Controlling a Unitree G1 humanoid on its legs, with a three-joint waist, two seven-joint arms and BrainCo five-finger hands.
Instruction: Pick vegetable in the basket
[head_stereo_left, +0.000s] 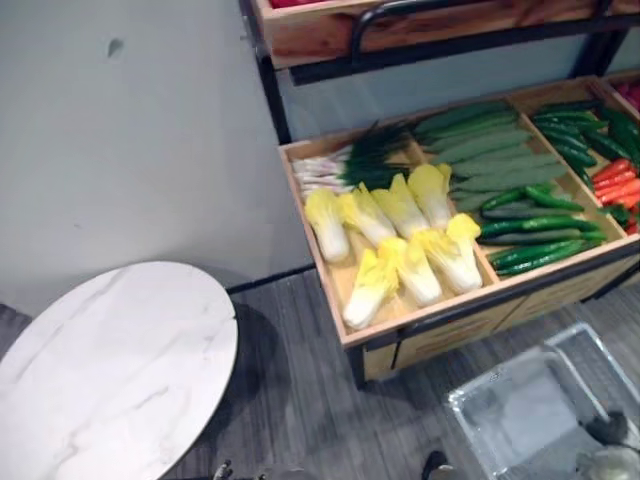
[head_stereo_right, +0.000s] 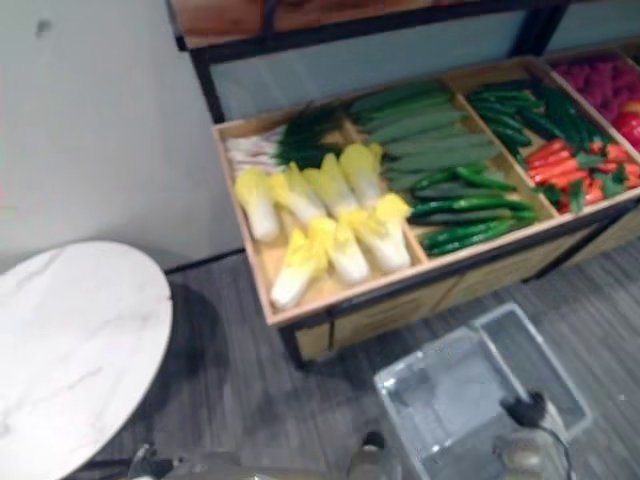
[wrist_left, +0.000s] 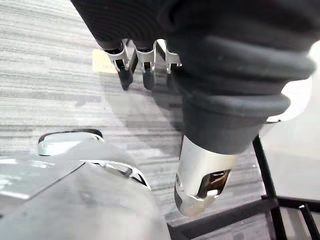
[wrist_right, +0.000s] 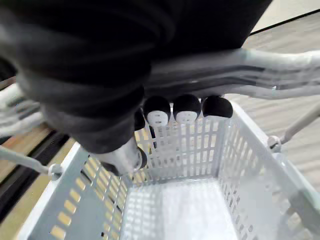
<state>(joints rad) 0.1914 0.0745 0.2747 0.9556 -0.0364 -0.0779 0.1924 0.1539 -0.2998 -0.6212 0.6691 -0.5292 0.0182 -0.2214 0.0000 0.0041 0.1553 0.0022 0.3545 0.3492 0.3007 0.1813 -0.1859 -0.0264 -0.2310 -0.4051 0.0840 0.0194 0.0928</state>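
Observation:
A pale grey slotted basket hangs low over the floor in front of the wooden vegetable stand, with nothing inside it. My right hand is curled round its grey handle; the same basket shows at the lower right of the eye views. In the stand lie yellow-white cabbages, green onions, long pale-green gourds, dark cucumbers and carrots. My left hand hangs beside me above the floor with straight fingers and holds nothing.
A round white marble table stands at the lower left, near the grey wall. An upper wooden shelf on a black frame overhangs the stand. Red produce fills the far right compartment. Grey striped floor lies between the table and the stand.

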